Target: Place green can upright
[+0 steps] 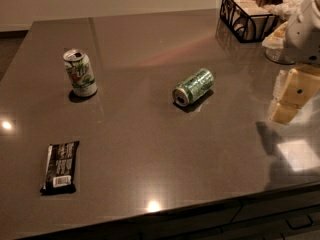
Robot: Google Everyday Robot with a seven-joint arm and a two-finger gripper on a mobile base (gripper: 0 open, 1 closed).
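Gripper (286, 109) at right edge, hovering above dark glossy countertop (150, 149), holding nothing; spread or pressed together: cannot tell. White arm housing (306, 26) above it. Green can (193, 86) well to gripper's left, near counter middle, lying on side, silver top facing front-left, apart from everything. Black wire basket (245, 11) at far right corner. White can with green lettering (80, 72) upright, far left. Dark snack bar (60, 167) flat near front-left.

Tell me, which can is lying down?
The dark green can in the middle of the table lies on its side. The white can at the left stands upright. The gripper is at the right edge.
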